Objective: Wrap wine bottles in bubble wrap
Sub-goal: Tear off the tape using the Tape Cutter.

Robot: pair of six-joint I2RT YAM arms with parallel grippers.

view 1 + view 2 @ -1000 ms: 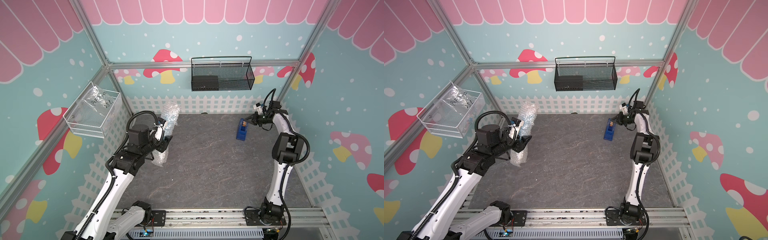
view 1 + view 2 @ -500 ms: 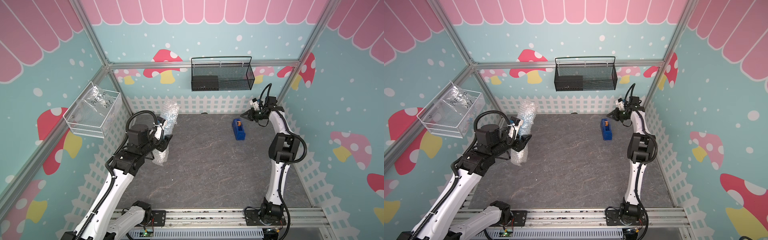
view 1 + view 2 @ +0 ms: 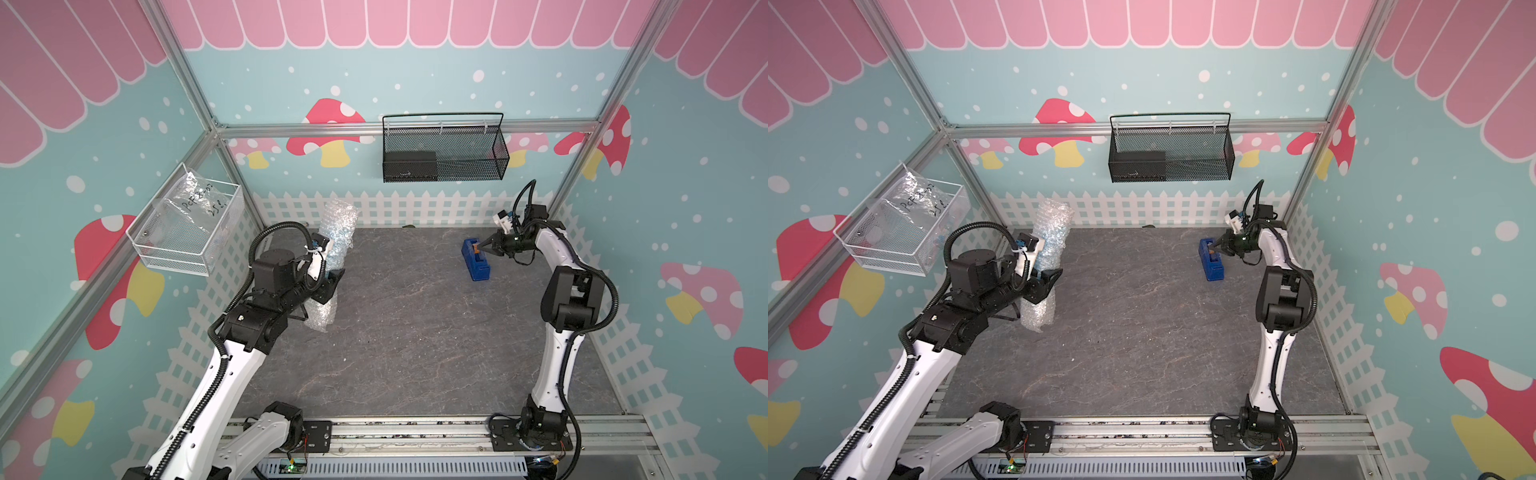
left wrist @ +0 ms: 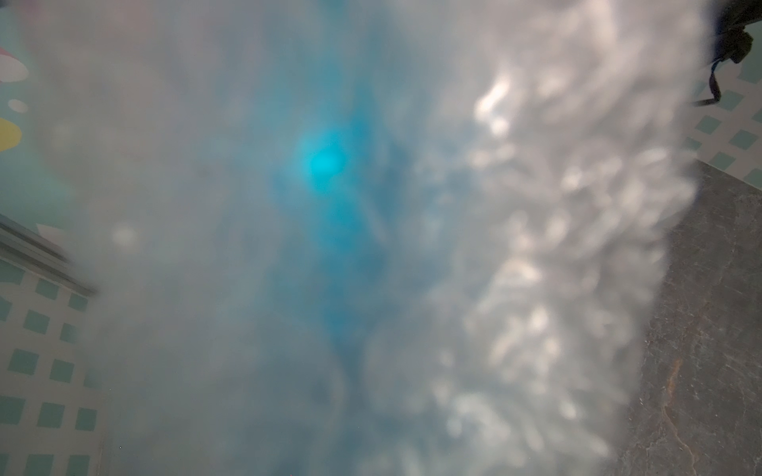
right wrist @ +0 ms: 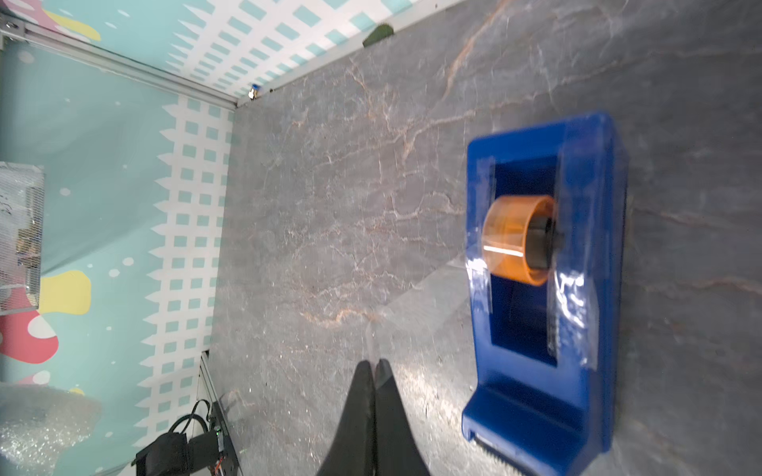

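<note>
Over the last second the right end effector point(image 3: 479, 248) has swung up and away from the dispenser point(image 3: 476, 262) and come back down to its far end. The dispenser itself has slid a little across the bench point(image 3: 415, 332) toward the left arm. The right wrist view shows the fingers pressed together, and a clear strip of tape point(image 5: 416, 296) appears to run from the orange roll point(image 5: 515, 239) to their tips. So the right end effector is closed, seemingly on the tape's free end. The dispenser's shift suggests the pull drags it along rather than feeding tape cleanly, which could leave the strip short or uncut. Well apart from the dispenser, on the left arm's side, nothing has moved. The left end effector point(image 3: 331, 286) is still clamped around the middle of the upright bundle, with the bottle point(image 3: 338, 243) showing blue through the wrap point(image 3: 322, 313) rolled around it. The wrap stands above the bottle and hangs loose below the grip. Rolling looks finished, and what remains is getting a strip free and sealing the loose edge.
</note>
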